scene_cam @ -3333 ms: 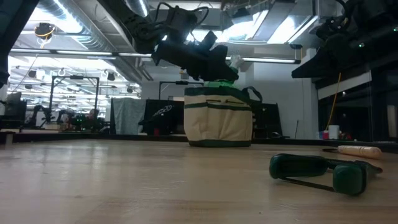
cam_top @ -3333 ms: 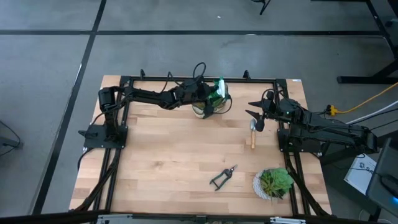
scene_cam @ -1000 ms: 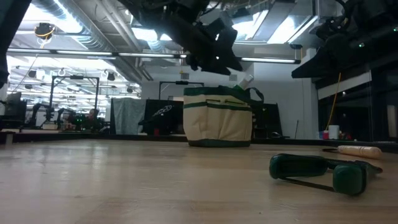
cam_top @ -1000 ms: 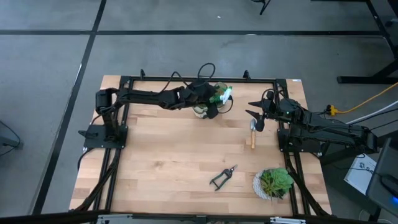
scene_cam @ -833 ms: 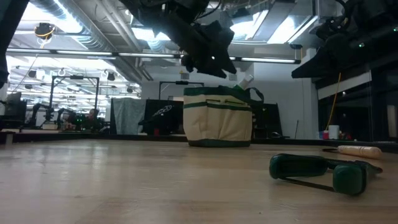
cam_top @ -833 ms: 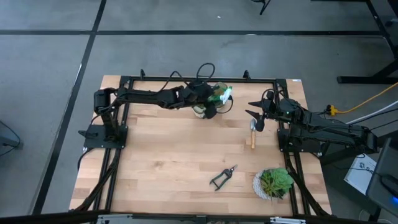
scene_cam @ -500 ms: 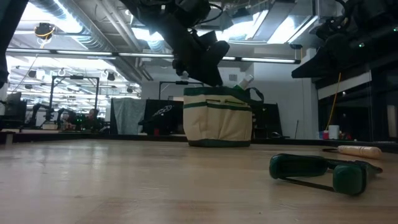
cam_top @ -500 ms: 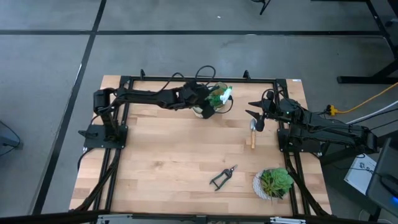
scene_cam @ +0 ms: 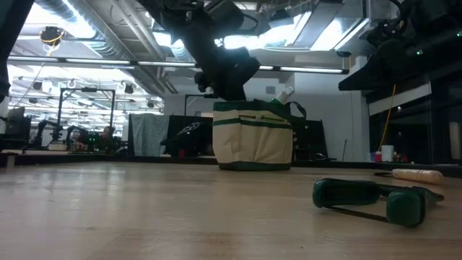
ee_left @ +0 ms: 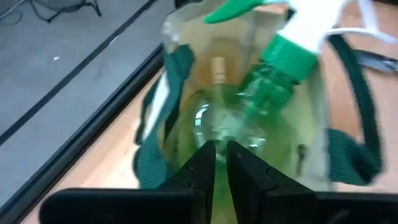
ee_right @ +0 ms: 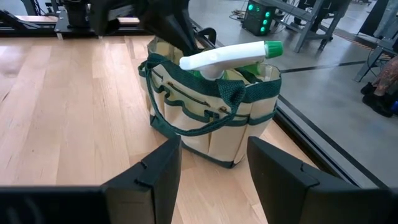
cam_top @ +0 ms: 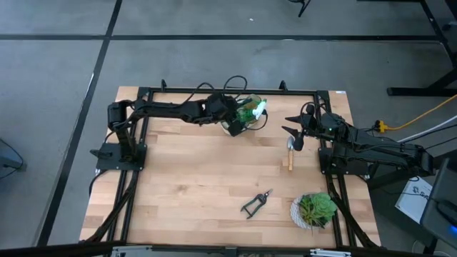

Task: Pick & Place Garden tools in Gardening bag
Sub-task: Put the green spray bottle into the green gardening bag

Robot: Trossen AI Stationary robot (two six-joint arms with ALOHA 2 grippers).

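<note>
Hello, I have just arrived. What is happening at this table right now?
A two-armed robot is packing garden tools into a gardening bag. The spray bottle already stands in the bag, and the left gripper, fingers nearly together, hovers just above the bag's opening. The right gripper waits open at the table's right edge. A trowel and pruning shears lie on the table.
</note>
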